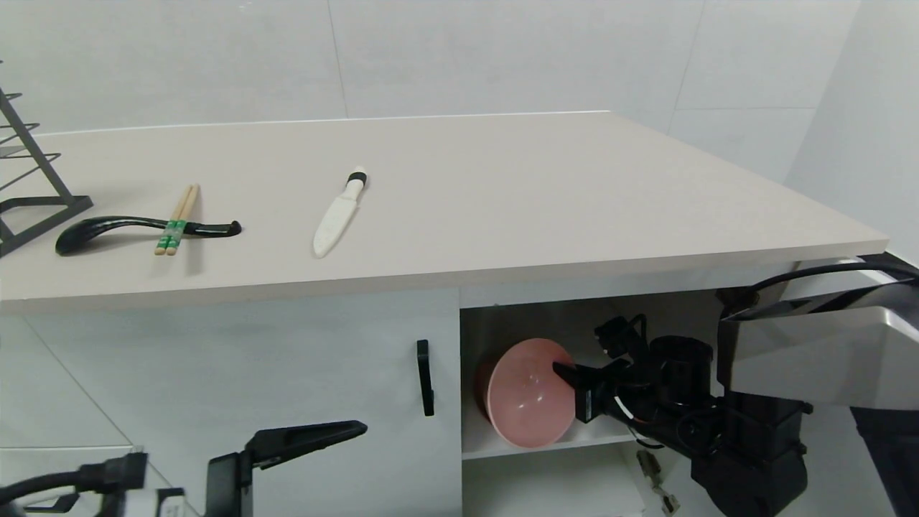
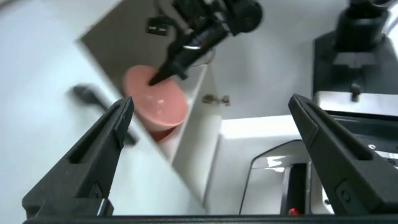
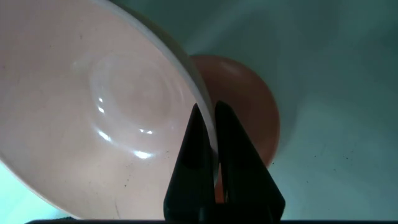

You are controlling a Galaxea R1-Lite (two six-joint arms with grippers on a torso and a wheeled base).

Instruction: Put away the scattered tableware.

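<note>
Stowage is underway, I judge: my right gripper (image 1: 567, 375) pinches the pink bowl (image 1: 526, 398) by its rim at the front edge of the cabinet shelf (image 1: 502, 451). Next I'd seat it, then release. My left gripper (image 2: 210, 106) gapes wide.

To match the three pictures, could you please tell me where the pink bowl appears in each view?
Head view: the pink bowl is held on edge in the open cabinet.
Left wrist view: pink bowl farther off, in that cabinet.
Right wrist view: pink bowl close up, rim pinched.
Shared landmark: the right hand on its rim.
</note>
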